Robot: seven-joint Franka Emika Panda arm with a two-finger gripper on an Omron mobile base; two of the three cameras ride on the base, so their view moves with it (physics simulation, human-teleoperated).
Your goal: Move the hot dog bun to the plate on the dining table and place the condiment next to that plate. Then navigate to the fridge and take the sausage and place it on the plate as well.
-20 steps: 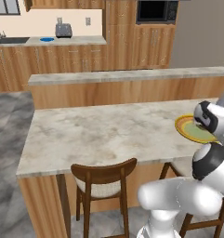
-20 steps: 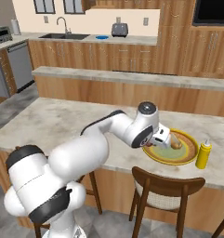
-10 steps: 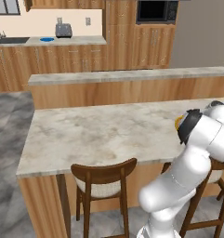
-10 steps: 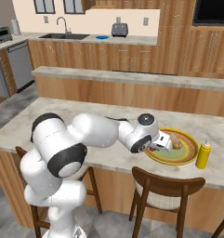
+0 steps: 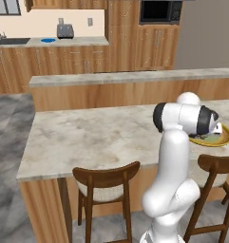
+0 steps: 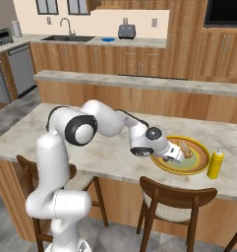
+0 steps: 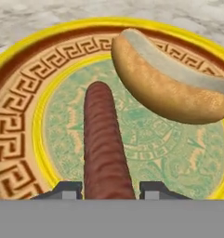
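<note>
In the hand view the reddish-brown sausage [image 7: 104, 148] runs up from between my finger tips over the green centre of the plate [image 7: 20, 116]. My gripper [image 7: 106, 188] is shut on the sausage's near end. The golden hot dog bun [image 7: 171, 86] lies on the plate to the upper right, a small gap away from the sausage. From the right base view my gripper [image 6: 175, 156] hovers low over the near-left part of the plate [image 6: 198, 167] on the dining table [image 6: 31, 133]. The bun [image 6: 185, 147] lies there, and the yellow condiment [image 6: 216, 164] stands upright just right of the plate.
Wooden chairs [image 6: 171, 202] [image 5: 104, 182] stand along the table's near side. A higher marbled ledge [image 6: 139, 82] runs behind the table. The far counter holds a toaster [image 6: 126, 31], a blue plate [image 6: 108, 39] and a sink [image 6: 71, 37].
The arm has folded differently, its elbow swinging across while the hand stayed over the plate. The sausage remains in the grip, low above the plate.
</note>
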